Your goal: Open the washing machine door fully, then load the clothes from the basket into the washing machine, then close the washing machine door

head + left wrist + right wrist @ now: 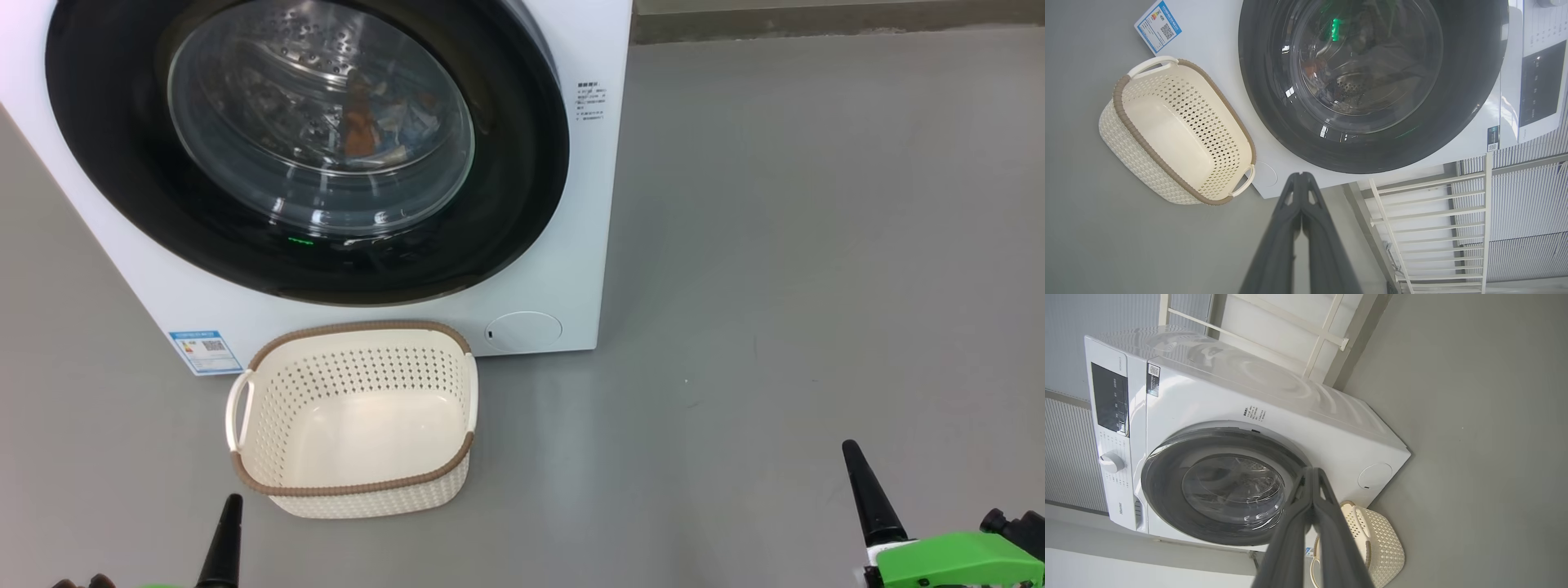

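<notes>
The washing machine (588, 204) stands white and boxy at the upper left, and its door (506, 188), a glossy black ring around clear glass, lies flush against the front. Through the glass, the clothes (367, 122) show as orange and pale patches inside the steel drum. In front of the machine sits the cream basket (359, 488) with nothing in it. My left gripper (224, 531) is shut just below the basket's near left corner. Far to the right, over bare floor, my right gripper (865, 490) is shut. In the wrist views, the left gripper (1301, 179) and right gripper (1312, 473) are pressed together, empty.
A small round white flap (522, 331) and a blue label (204, 351) mark the machine's lower front. The control panel (1108, 398) and a dial are on its top strip. A white railing (1412, 228) stands beside the machine. Open grey floor (816, 245) stretches to the right.
</notes>
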`<state>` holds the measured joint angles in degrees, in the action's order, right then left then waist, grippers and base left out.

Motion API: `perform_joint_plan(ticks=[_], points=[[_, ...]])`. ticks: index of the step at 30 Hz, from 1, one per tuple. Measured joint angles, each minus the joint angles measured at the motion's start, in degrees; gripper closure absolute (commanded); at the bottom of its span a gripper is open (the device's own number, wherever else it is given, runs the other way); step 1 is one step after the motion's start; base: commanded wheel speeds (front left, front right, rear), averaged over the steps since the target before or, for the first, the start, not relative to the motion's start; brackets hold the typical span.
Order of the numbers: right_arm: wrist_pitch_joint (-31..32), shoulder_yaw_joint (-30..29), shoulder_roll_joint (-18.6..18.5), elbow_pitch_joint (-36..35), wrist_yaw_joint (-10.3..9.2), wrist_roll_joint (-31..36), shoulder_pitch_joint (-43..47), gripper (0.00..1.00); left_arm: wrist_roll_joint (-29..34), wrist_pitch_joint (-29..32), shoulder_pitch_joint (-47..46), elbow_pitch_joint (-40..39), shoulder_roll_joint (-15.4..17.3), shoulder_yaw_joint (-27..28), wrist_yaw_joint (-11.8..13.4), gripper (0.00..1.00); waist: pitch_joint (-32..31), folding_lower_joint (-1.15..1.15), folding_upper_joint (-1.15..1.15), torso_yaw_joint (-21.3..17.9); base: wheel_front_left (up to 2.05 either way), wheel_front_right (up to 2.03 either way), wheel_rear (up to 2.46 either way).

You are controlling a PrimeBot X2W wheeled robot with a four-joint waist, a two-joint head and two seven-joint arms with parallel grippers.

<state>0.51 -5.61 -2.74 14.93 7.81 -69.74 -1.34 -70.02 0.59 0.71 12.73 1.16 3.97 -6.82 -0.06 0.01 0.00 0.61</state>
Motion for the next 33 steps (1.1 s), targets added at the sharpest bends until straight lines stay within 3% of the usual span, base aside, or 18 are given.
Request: perform_joint_plan(ticks=[33], points=[[5.48,-2.04,0.08,0.53,-0.42,-20.79,-2.47,1.00,-20.85,5.48,-3.79,2.29,0.26,0.52,-0.09,1.00,0.23,0.00,0.00,-0.59,0.00,0.00,0.00]])
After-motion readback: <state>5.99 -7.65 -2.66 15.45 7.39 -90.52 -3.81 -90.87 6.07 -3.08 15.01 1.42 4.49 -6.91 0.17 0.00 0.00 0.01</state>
